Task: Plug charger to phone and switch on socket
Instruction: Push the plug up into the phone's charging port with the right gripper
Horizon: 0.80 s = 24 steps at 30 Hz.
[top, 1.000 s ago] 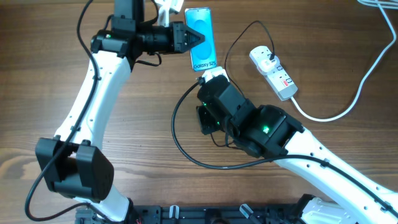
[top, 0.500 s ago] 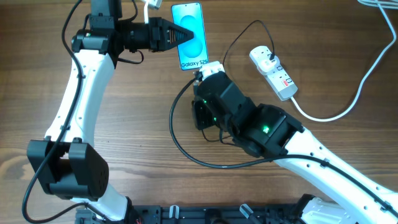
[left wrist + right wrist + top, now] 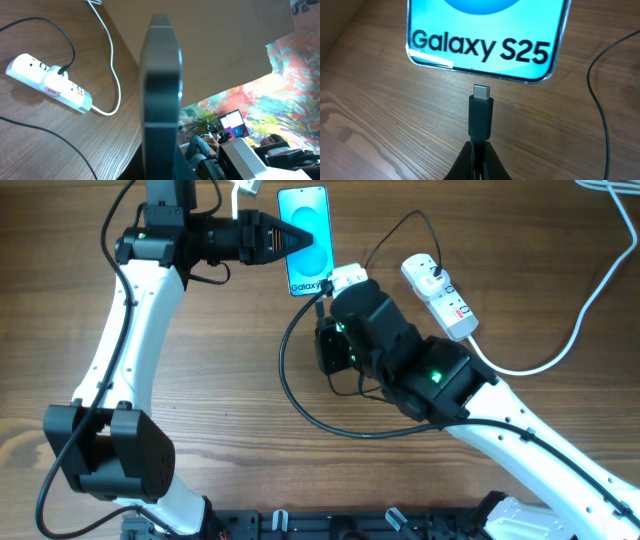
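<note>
I have the left gripper (image 3: 297, 242) closed on the left long edge of the phone (image 3: 315, 220), holding it at the far middle of the scene. Its teal screen faces up at the overhead camera, and the "Galaxy S25" end is nearest me. From the left wrist I see the phone (image 3: 161, 90) only edge-on, a thin grey slab running up the middle of the view.

The right gripper (image 3: 328, 288) sits just near of the phone's bottom edge. Its fingers are pinched shut on the black body of the charger (image 3: 481, 117). In the right wrist view the gripper (image 3: 479, 156) holds the connector upright with its small metal tip pointing at the phone (image 3: 485, 35). The tip lines up with about the middle of the bottom edge, and a thin strip of wood shows between tip and phone, so the plug is not in.

The socket (image 3: 440, 297) lies on the wooden surface (image 3: 230, 380) to the right of the phone, well apart from both grippers, angled with its far end to the left. A black plug (image 3: 438, 275) is seated in its far end, and the charger's thin cable (image 3: 385, 235) arcs from there toward the right gripper. The thick white cord (image 3: 580, 320) leaves the socket's near end and curves off to the far right. I cannot tell from the red marks whether the switch is on.
</note>
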Tool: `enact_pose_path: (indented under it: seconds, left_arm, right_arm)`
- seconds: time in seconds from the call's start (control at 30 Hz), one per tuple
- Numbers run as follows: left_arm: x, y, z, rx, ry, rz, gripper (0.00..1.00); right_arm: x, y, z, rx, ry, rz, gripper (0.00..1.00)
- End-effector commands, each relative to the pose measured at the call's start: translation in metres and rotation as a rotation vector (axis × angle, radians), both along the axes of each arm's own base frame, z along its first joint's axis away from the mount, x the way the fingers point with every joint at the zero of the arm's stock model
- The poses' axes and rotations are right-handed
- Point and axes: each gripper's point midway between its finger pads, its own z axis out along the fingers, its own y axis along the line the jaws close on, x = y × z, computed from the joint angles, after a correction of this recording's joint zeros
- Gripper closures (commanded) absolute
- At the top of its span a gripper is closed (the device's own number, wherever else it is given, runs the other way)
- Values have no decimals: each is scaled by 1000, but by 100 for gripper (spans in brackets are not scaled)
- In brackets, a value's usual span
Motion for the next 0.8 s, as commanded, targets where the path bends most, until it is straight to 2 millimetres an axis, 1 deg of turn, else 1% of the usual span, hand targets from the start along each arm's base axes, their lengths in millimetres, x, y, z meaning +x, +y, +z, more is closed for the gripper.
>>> enact_pose_path:
  seconds: [0.0, 0.23, 0.53, 0.77]
  left_arm:
    - [-9, 0, 17, -32, -62, -36, 96]
    - [-9, 0, 17, -31, -62, -35, 96]
    - [-9, 0, 17, -32, -63, -36, 96]
    - [-9, 0, 17, -32, -63, -36, 96]
  right_arm:
    - [1, 8, 10, 28, -21, 35, 96]
    - [3, 9, 12, 34, -35, 40, 95]
    - [2, 8, 3, 10, -12, 40, 95]
    - [5, 7, 5, 7, -25, 29, 96]
